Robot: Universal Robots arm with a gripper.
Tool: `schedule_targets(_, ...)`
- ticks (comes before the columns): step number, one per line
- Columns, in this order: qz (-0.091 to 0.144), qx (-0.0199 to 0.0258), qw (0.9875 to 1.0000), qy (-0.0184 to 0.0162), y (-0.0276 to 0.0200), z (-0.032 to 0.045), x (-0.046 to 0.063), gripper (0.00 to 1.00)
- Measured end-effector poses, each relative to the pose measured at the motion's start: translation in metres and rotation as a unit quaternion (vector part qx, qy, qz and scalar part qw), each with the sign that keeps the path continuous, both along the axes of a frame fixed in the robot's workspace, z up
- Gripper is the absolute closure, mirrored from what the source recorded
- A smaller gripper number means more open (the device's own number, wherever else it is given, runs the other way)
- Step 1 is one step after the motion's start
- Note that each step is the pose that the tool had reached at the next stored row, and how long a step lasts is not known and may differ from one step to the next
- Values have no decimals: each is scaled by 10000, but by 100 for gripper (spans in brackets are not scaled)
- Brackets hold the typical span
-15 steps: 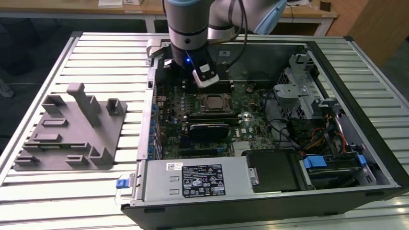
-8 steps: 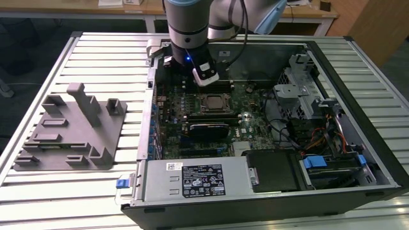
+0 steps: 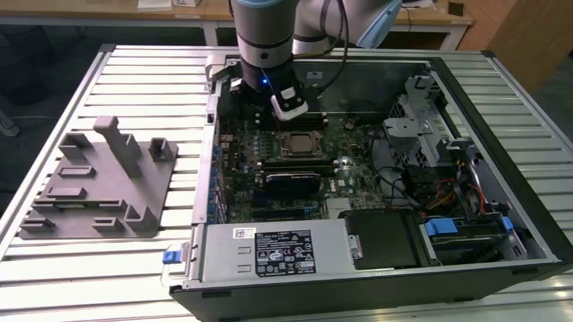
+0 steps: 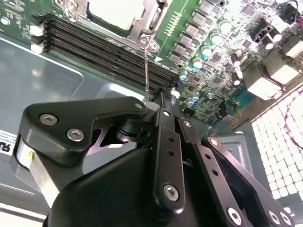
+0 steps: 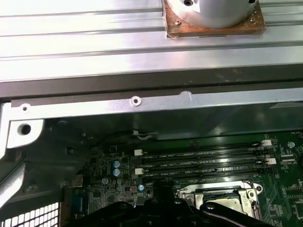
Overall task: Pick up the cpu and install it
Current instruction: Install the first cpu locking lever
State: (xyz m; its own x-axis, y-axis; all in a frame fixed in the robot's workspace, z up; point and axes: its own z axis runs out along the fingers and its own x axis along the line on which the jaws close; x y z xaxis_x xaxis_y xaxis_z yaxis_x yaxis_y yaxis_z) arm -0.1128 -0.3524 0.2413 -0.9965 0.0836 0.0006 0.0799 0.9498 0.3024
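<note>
- Nearest me in the second wrist view, my gripper [image 4: 156, 101]: black linkages folded in, fingers closed on nothing.
- Just past the tips, the RAM slots [image 4: 104, 49] run across the motherboard [image 4: 222, 52].
- Beyond them I see the cpu [image 4: 116, 12] seated in its socket, pale top up, metal frame around it.
- In the exterior view, the arm hangs over the open computer case [image 3: 528, 201], behind the cpu [image 3: 297, 142].
- Grey fixture [image 3: 98, 184] sits well apart at the exterior view's left.

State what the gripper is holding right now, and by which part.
Nothing is visibly held. The gripper hovers above the motherboard, while the cpu already lies in its socket, apart from it.
</note>
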Motion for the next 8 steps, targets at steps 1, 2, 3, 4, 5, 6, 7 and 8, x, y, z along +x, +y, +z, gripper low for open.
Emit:
schedule_targets(1, 0, 0, 10000, 0, 0, 0, 17, 89)
schedule_targets(2, 0, 0, 10000, 0, 0, 0, 38, 89)
schedule_targets(3, 0, 0, 10000, -1, 0, -1, 57, 89)
schedule_targets(4, 0, 0, 10000, -1, 0, -1, 77, 89)
schedule_targets(5, -1, 0, 10000, 0, 0, -1, 98, 89)
schedule_targets(6, -1, 0, 10000, -1, 0, -1, 119, 89)
schedule_targets(7, -2, 0, 10000, 0, 0, 0, 141, 89)
schedule_targets(8, -2, 0, 10000, 0, 0, -1, 165, 89)
